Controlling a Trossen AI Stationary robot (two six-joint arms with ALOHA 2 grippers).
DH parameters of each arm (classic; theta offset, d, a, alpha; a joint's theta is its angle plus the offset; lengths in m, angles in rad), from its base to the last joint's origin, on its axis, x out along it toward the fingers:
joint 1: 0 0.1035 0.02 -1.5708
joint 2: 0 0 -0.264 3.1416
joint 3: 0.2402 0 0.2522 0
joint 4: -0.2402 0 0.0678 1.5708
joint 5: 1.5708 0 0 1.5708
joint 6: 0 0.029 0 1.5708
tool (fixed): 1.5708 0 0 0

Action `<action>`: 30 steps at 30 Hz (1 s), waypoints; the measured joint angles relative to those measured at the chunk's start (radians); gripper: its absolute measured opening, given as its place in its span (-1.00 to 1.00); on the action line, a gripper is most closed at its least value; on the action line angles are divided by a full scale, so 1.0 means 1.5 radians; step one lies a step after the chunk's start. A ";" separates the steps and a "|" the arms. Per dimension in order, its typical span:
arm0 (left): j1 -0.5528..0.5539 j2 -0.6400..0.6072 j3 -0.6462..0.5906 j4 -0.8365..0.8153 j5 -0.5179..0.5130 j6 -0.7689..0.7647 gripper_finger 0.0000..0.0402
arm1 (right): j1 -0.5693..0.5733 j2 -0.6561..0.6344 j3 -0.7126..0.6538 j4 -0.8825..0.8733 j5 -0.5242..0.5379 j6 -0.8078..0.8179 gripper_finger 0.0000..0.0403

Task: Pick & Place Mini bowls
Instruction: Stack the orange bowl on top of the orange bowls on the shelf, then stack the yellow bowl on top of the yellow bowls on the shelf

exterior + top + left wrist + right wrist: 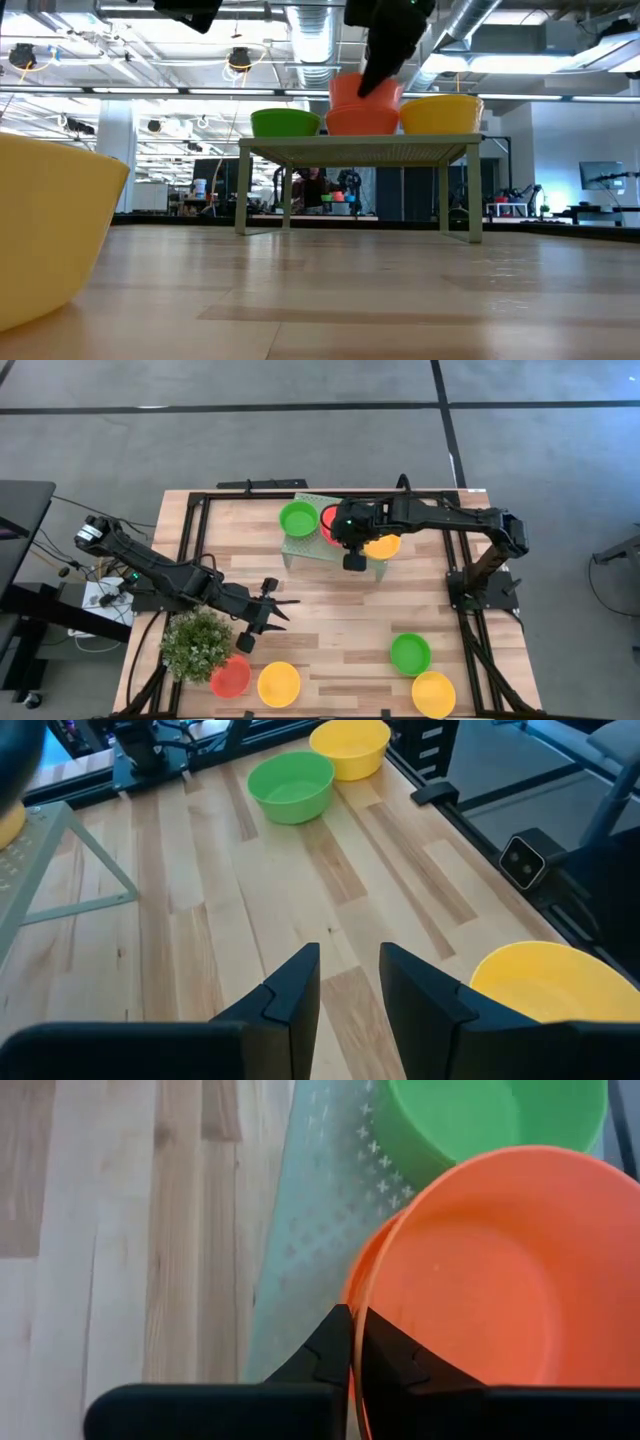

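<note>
Three mini bowls sit on the pale green perforated rack (305, 545): a green one (298, 518), a yellow one (383, 546) and an orange-red one (360, 121) between them. My right gripper (352, 550) is over the rack, shut on a second orange-red bowl (365, 88) just above the first. A red bowl (230, 677), a yellow (278, 684), a green (410, 653) and another yellow (433, 693) rest on the table near its front edge. My left gripper (278, 610) is open, well above the table's middle left, touching nothing. My right gripper pinches the upper orange-red bowl by its rim (362, 1315), one finger inside the bowl and one outside. The fingers come slanting down from above. The bowl is tilted over the other orange-red bowl (352, 1285) on the rack; whether the two touch cannot be told.
A small bushy green plant (195, 643) stands at the table's near left, beside the red bowl. The rack stands on thin legs (243, 190) at the far middle. Bare wood lies between the rack and the front bowls. Black frame rails (185, 530) run along the table's sides.
</note>
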 joint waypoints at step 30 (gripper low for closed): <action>0.000 0.000 0.001 0.000 0.000 -0.050 -0.46 | 0.118 -0.001 0.101 -0.052 0.004 0.069 -0.51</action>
